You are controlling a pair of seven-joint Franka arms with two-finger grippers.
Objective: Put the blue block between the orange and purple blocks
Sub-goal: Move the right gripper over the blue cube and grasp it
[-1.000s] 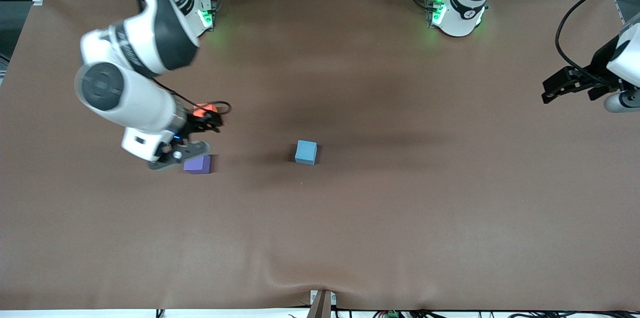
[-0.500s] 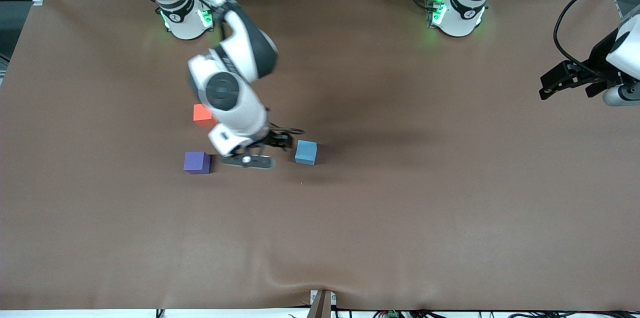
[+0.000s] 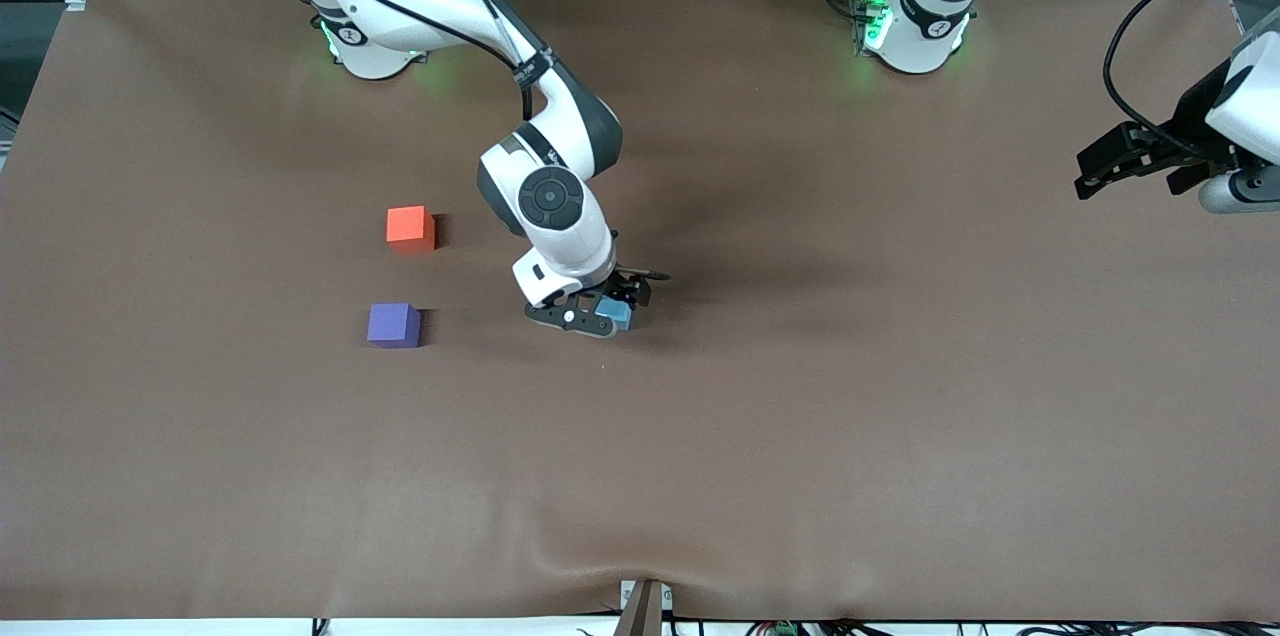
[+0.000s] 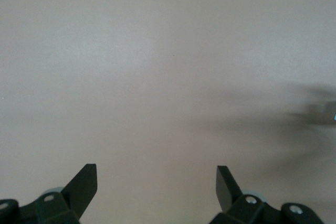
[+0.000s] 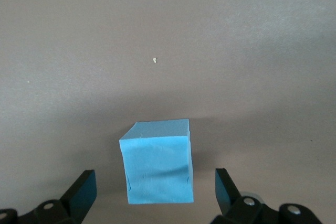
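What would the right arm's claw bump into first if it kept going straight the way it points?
Most likely the blue block: the right claw is open, pointing down over it, with the block lined up between its fingers.

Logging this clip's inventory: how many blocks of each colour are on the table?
Blue block: 1
Orange block: 1
Purple block: 1
Total: 3 blocks
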